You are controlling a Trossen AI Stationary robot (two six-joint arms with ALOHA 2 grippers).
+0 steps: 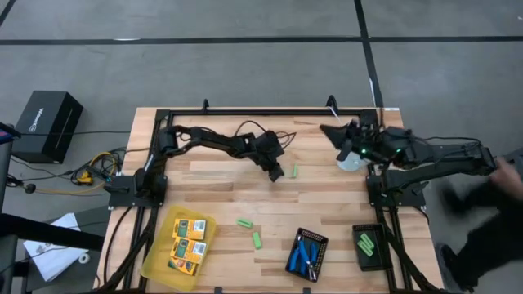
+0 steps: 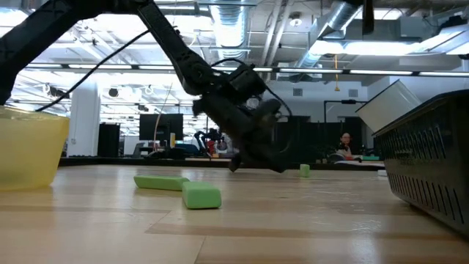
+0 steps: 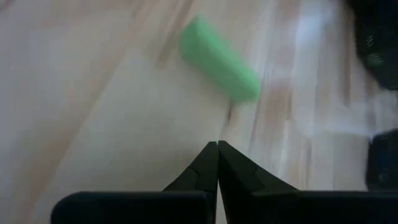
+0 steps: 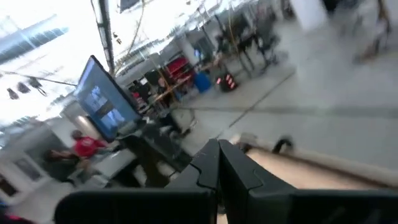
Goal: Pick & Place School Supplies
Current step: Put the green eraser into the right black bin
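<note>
A bright green oblong block (image 1: 295, 171) (image 3: 217, 59) lies flat on the wooden table near its middle. My left gripper (image 1: 278, 173) (image 3: 217, 144) hangs shut just short of it, toward the table's left, and holds nothing. Two more green blocks (image 1: 244, 222) (image 1: 257, 240) lie nearer the front edge. Yellow-orange packs (image 1: 189, 229) lie in the yellow tray (image 1: 157, 263). Blue-handled tools (image 1: 306, 253) lie in one black tray (image 1: 319, 240), green blocks (image 1: 368, 244) in the other (image 1: 358, 260). My right gripper (image 1: 328, 131) (image 4: 219, 144) is shut, raised at the far right.
A black frame (image 1: 245, 113) runs around the table's far and side edges. In the low view the yellow tray (image 2: 29, 147) stands at the left and a black tray (image 2: 432, 169) at the right. A person's arm (image 1: 511, 175) shows beyond the right edge.
</note>
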